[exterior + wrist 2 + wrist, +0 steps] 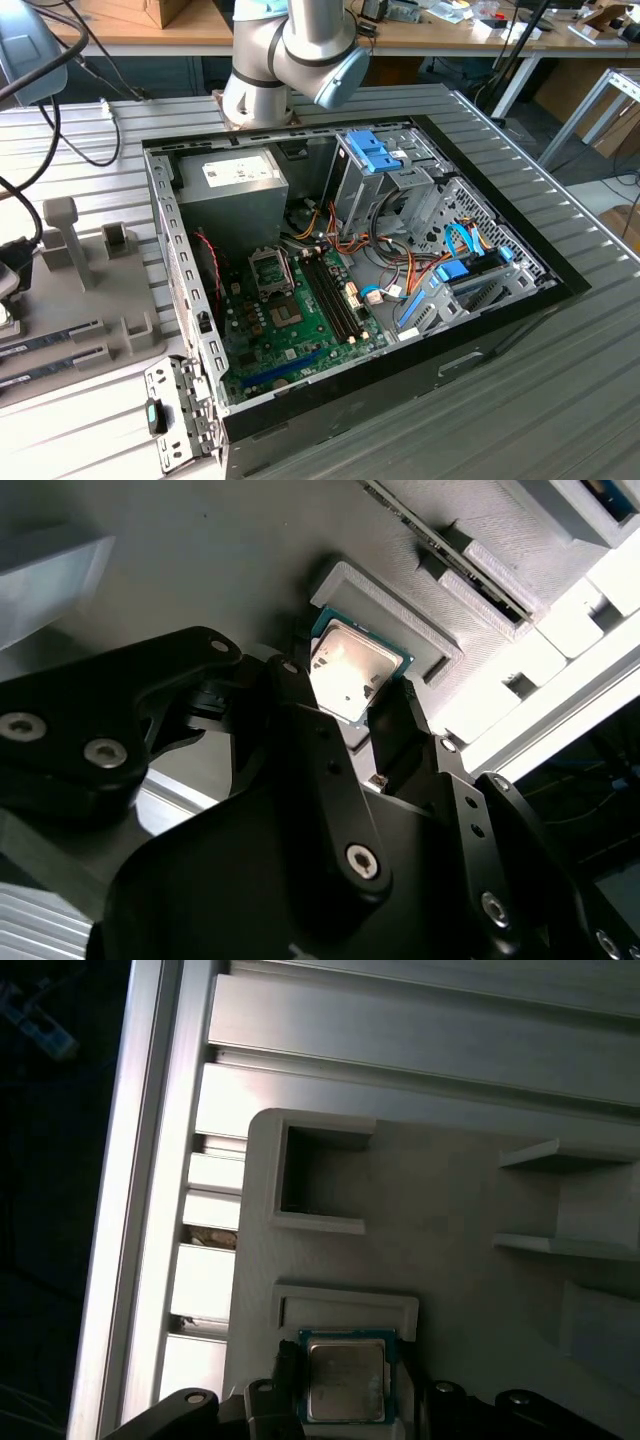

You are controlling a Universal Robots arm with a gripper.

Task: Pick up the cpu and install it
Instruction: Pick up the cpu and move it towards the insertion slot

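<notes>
Gripping the cpu (350,665) with the claw (348,688) in the grey holder (392,605).
Clamped by opposite edges to keep it flat; apparently not yet lifted.

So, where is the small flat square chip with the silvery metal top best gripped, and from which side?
Probably from straight above, by two opposite edges of its green rim. The silvery square chip lies flat, face up, on the grey plastic holder, so its top offers nothing to pinch. A raised grey ledge borders one edge; the two adjoining edges look free.
</notes>
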